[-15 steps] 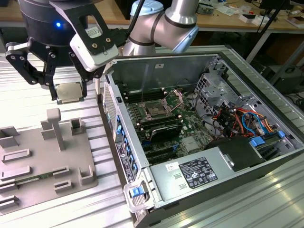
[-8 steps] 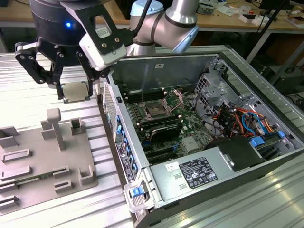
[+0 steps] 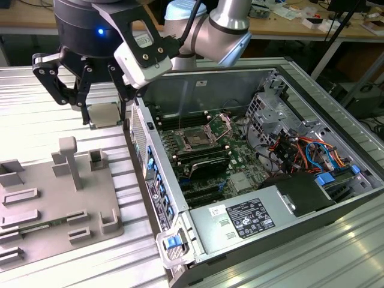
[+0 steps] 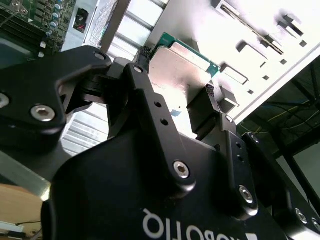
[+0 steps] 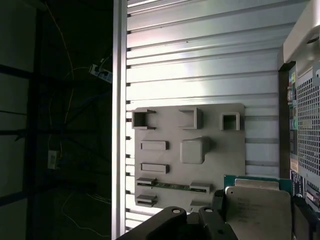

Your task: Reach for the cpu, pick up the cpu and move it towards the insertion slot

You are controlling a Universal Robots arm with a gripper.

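The cpu [image 3: 105, 114], a flat silvery square with a thin green rim, hangs in the air between the black fingers of my gripper [image 3: 105, 115], which is shut on it. It is held above the ribbed metal table, between the grey tray and the near wall of the open computer case. Both wrist views show the cpu [image 4: 179, 64] [image 5: 257, 209] clamped at two opposite edges by the fingers [image 4: 145, 60]. The insertion slot [image 3: 198, 138], a square socket with a dark centre and an opened silver frame, lies on the motherboard to the exterior view's right of the gripper.
The grey plastic tray [image 3: 54, 198] [image 5: 215, 130] with raised blocks and recesses lies below and to the exterior view's left. The open computer case [image 3: 153, 180] has upright side walls, memory slots, a power supply [image 3: 252, 216] and bundled cables [image 3: 300, 150].
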